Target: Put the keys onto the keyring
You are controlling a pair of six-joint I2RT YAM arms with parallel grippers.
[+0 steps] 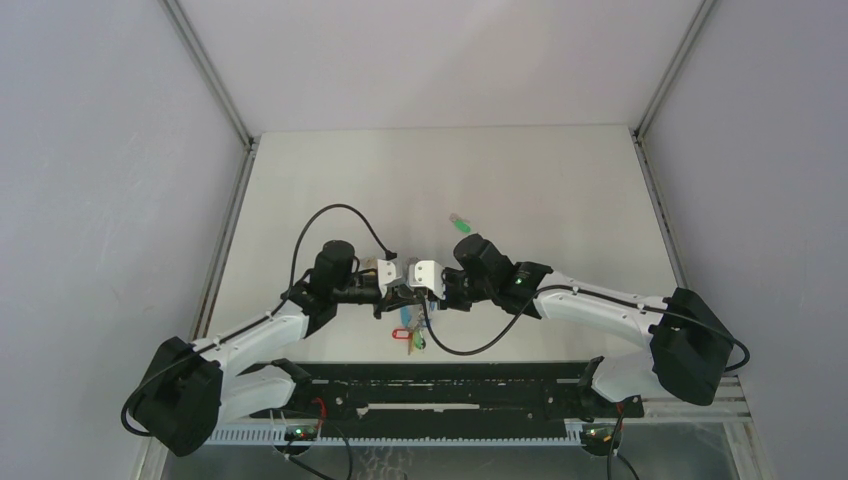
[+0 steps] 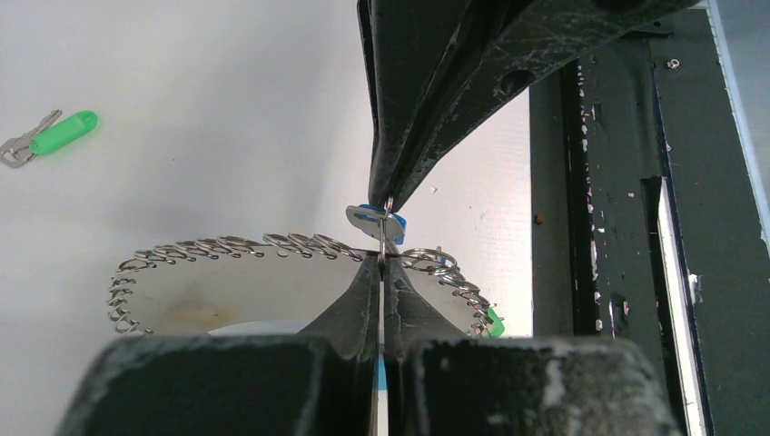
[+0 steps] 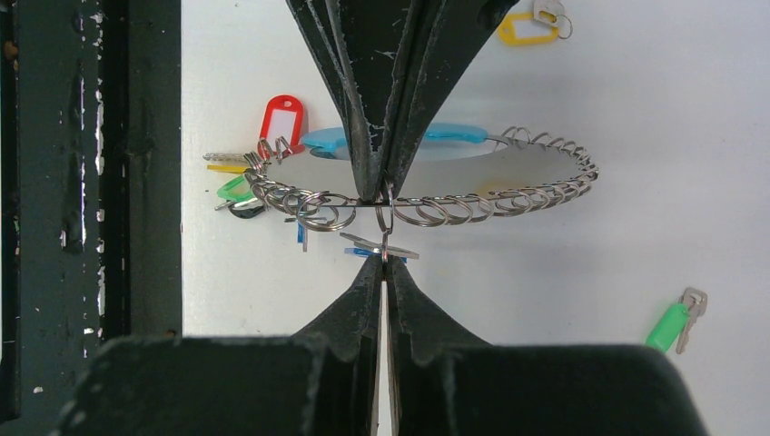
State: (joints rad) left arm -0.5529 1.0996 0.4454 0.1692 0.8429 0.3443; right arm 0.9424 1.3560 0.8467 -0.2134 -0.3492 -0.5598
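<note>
From above, the left gripper (image 1: 400, 287) and right gripper (image 1: 422, 287) meet tip to tip over the white table (image 1: 560, 190). What they hold is hard to make out there; a red plastic tag (image 1: 403, 333), the turquoise sleeve and bits of green show just near of them.

The wrist cameras fill that in. The left gripper is clenched on the wire of the large silver keyring (image 2: 227, 247), which is strung with small coiled loops and seen edge-on. The right gripper's jaws are pinched on the blue-headed silver key (image 3: 377, 245), which sits right against the ring wire.

The right wrist view also shows the ring's turquoise sleeve (image 3: 459, 133) plainly, and a yellow plastic tag (image 3: 525, 29) lying apart from the ring. The green-headed silver key (image 1: 460, 222) lies on the table – far and slightly right of the grippers.
</note>
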